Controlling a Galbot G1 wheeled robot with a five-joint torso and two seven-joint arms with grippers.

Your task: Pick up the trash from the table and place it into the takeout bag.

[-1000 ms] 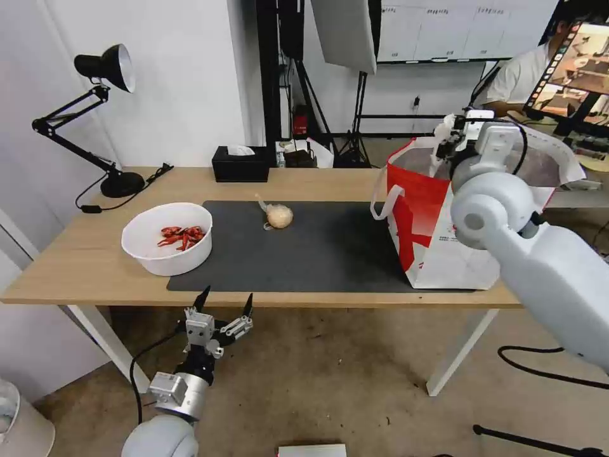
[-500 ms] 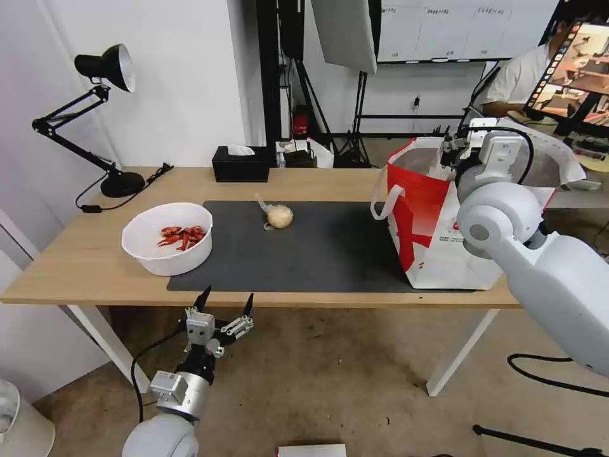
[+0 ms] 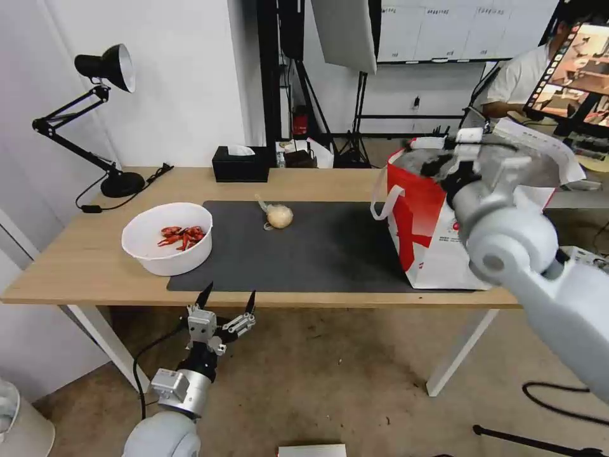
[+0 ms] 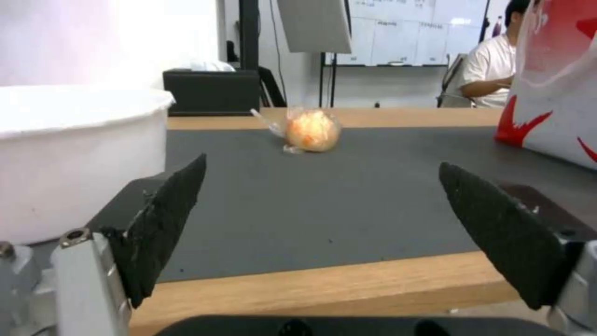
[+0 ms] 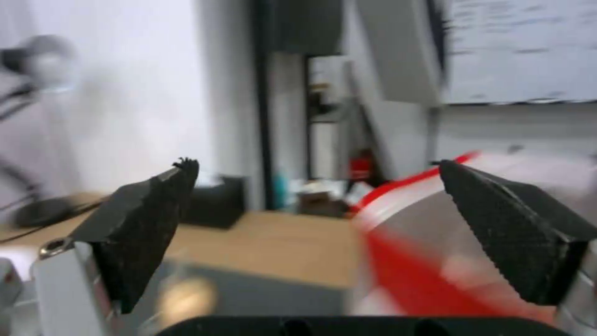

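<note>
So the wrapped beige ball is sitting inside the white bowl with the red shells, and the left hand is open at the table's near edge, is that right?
Not quite. The head view shows the wrapped beige ball lying on the dark grey mat, apart from the white bowl, which holds only the red shells. The rest stands: the left hand is open, at the table's near edge.

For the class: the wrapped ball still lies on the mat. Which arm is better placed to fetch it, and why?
Probably the left. The left gripper is open at the table's near edge, facing the ball; the right gripper is up over the takeout bag.
</note>
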